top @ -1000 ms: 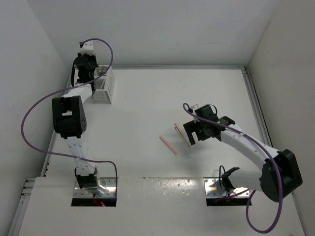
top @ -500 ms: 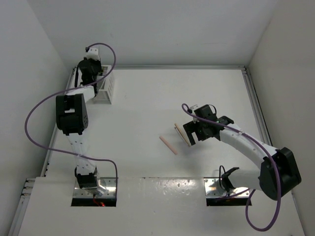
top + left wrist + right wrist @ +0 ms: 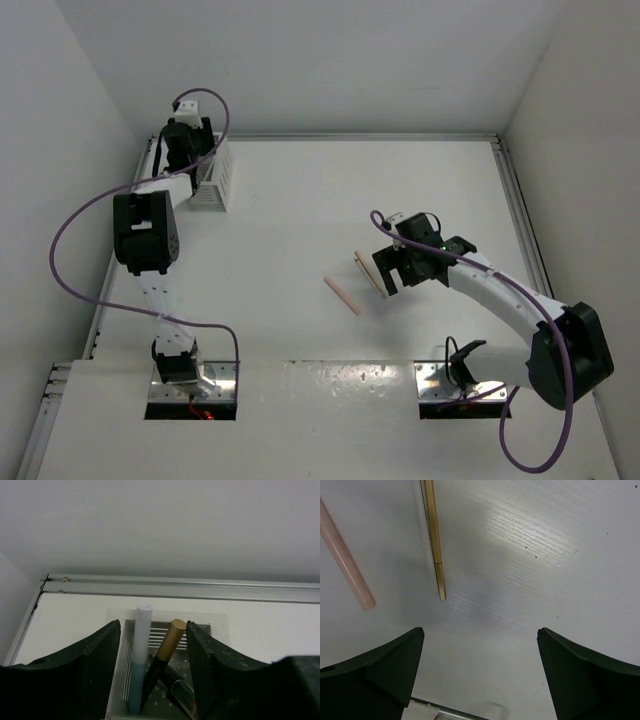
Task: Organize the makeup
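**Left arm.** The left arm (image 3: 140,235) reaches into the upper left of the overhead view. The left end effector (image 3: 153,626) hangs directly above the white slatted box (image 3: 225,175), which stands on the desk (image 3: 300,190) near the rear corner. In the left wrist view its two black fingers (image 3: 97,662) stand apart, one at each side of the lower frame, and they grip nothing.

**Box contents.** Three makeup items show in the gap between those fingers, all inside the box:
- The light blue and white stick (image 3: 141,650) stands upright, with clear space between it and the finger at frame left.
- The black stick with a gold cap (image 3: 169,642) leans beside it. Its cap is close to the finger at frame right; whether they touch cannot be told.
- A further dark stick with a shiny band (image 3: 181,695) lies lower in the box and is partly hidden.

**Right arm.** The right arm (image 3: 500,295) bends toward the centre right of the overhead view. The right end effector (image 3: 480,632) is held just above the desk with its jaws spread wide and nothing between them.

**Loose items.** Three sticks lie flat on the desk.
- The tan stick (image 3: 369,273), with a whitish one right beside it, lies just beside the right end effector, on its frame-left side. In the right wrist view it runs down from the top edge and ends short of the fingers.
- The salmon pink stick (image 3: 343,295) lies further to frame left and slightly lower. It is near the tan stick but apart from it.
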You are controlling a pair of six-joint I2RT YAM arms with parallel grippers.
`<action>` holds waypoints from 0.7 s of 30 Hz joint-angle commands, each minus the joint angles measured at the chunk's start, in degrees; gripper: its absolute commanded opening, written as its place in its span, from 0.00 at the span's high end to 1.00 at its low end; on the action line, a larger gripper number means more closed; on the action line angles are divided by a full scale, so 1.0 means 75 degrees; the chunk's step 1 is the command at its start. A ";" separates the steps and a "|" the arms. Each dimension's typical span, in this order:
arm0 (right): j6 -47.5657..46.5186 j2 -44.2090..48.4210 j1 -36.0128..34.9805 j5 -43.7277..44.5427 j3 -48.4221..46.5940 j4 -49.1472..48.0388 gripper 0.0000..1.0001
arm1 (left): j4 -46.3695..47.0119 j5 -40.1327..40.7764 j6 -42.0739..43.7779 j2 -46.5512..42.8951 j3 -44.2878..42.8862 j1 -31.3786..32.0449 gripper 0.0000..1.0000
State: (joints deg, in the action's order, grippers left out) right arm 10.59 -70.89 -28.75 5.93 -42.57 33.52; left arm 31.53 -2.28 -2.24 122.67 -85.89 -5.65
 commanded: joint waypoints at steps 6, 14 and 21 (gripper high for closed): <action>0.0229 0.0230 -0.0080 -0.0158 -0.0161 0.0019 0.05 | -0.1601 0.1860 -0.1211 -0.2279 -0.0163 0.0401 0.39; 0.0439 0.0394 -0.0069 -0.0276 0.0062 0.0008 0.11 | -0.4412 0.1304 -0.3345 -0.4834 0.1230 0.1359 0.44; 0.0662 0.0487 -0.0104 -0.0522 0.0250 -0.0180 0.11 | -0.5200 0.0586 -0.4692 -0.4944 0.3796 0.3584 0.42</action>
State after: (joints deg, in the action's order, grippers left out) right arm 13.78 -68.49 -29.04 3.38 -40.64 33.74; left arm 2.00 5.48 -30.09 80.55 -64.12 15.29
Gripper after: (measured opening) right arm 0.894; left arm 0.576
